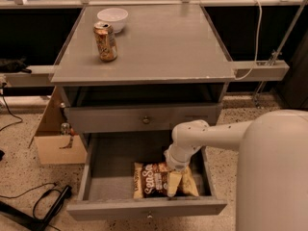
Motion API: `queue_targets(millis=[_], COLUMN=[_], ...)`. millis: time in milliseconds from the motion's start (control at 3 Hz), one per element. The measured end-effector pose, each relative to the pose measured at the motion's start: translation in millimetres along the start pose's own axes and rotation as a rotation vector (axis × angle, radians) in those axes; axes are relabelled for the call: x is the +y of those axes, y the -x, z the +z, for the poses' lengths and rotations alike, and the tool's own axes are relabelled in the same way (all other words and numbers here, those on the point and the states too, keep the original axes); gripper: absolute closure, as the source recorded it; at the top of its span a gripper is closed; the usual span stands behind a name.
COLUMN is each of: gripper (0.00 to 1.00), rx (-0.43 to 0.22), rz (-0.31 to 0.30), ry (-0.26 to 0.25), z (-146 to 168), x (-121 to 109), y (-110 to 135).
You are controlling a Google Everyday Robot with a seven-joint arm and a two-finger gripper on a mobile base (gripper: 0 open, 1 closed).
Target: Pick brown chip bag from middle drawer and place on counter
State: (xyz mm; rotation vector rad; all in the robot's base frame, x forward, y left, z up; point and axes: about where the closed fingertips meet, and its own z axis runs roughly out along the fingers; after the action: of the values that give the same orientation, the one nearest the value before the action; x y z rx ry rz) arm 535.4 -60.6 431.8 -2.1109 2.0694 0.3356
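Middle drawer (144,207): pulled wide open at the bottom of the cabinet, its dark floor in view and a small knob on its front.
Brown chip bag (151,179): lies flat on the floor of the middle drawer, towards the front and right of centre, white lettering facing up.
Gripper (177,182): reaches down into the middle drawer from the right, at the bag's right end and seemingly touching it; whether it is clenched on the bag or released cannot be told.
Arm (216,136): white, crosses over the right wall of the middle drawer.
Counter (163,47): the grey top above the middle drawer.
Upper drawer (144,119): directly above the middle drawer, closed.
Soda can (105,41): upright on the counter, above the left side of the middle drawer.
White bowl (112,18): just behind the can, farther back from the middle drawer.
Cardboard box (53,143): on the floor to the left of the middle drawer.
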Motion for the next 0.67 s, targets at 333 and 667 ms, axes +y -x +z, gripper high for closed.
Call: queue_targets(millis=[333, 667], gripper=[0.18, 0.42], rx=[0.011, 0.011], rz=[-0.008, -0.007], ry=[0.03, 0.034], z=[30.1, 32.6], x=[-2.6, -1.4], y=[-3.0, -3.3])
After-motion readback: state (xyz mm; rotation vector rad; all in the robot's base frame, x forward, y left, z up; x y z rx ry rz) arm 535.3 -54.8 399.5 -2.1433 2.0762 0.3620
